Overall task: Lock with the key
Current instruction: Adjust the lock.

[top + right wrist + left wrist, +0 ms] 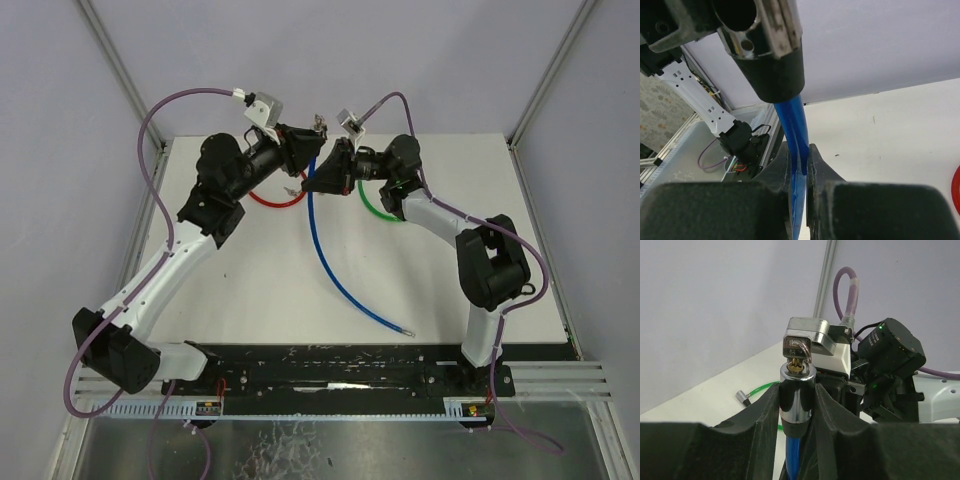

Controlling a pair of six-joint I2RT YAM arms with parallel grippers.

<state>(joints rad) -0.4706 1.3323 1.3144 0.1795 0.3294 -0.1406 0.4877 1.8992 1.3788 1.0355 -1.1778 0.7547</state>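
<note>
A blue cable lock [335,270] trails from the grippers down across the table. My left gripper [796,395] is shut on the cable's chrome lock cylinder [796,405], held upright off the table. A silver key [796,351] with a ring stands in the brass keyhole on top. My right gripper [799,162] is shut on the blue cable [796,130] just below the cylinder's black collar [775,75]. In the top view both grippers, the left one [303,160] and the right one [322,180], meet above the far middle of the table.
A red cable loop [278,201] lies under the left gripper and a green cable loop [375,211] under the right arm. The green lock's metal end [743,397] lies on the table. The right wrist's camera block [892,347] sits close behind the key. Frame posts stand at the far corners.
</note>
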